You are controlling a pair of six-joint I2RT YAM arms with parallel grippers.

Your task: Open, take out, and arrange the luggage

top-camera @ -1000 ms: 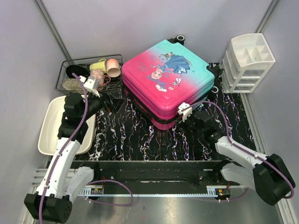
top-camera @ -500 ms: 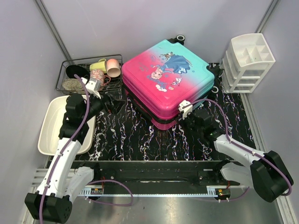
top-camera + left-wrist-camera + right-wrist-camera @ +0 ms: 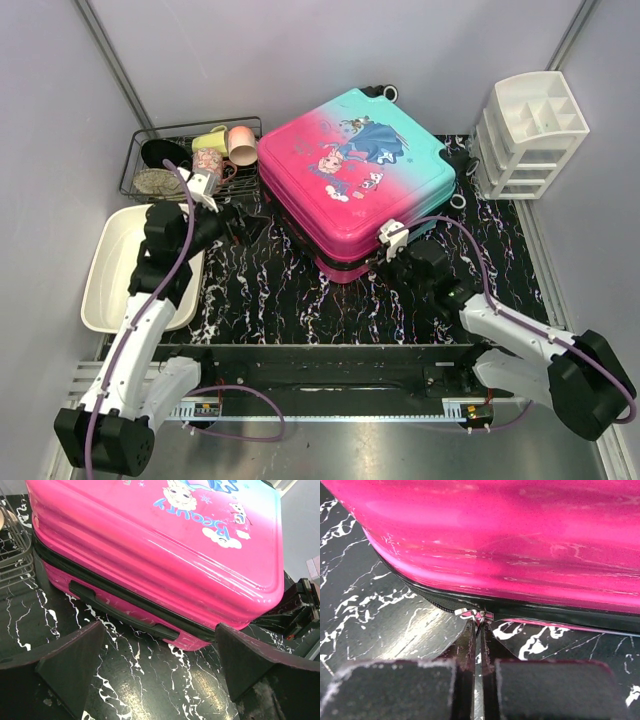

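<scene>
The luggage [image 3: 350, 170] lies flat on the black marbled mat, pink end towards me, lid down on its dark zipper seam. My right gripper [image 3: 388, 262] is at its near right edge. In the right wrist view the fingers [image 3: 470, 645] are shut on the silver zipper pull [image 3: 479, 615] on the seam under the pink shell [image 3: 510, 545]. My left gripper [image 3: 240, 222] is open and empty, just left of the luggage. In the left wrist view [image 3: 160, 670] its jaws stand wide apart, facing the pink side [image 3: 165, 545] and its black side handle [image 3: 120, 612].
A wire basket [image 3: 150, 135] with cups and bowls stands at the back left. A white tub [image 3: 105, 275] sits on the left beside the left arm. A white drawer organizer [image 3: 530, 135] stands at the back right. The right arm shows in the left wrist view [image 3: 300, 610].
The luggage has shifted and turned slightly to the left. My right gripper has moved a little left along the seam, and has closed on the zipper pull. The left gripper has barely moved.
</scene>
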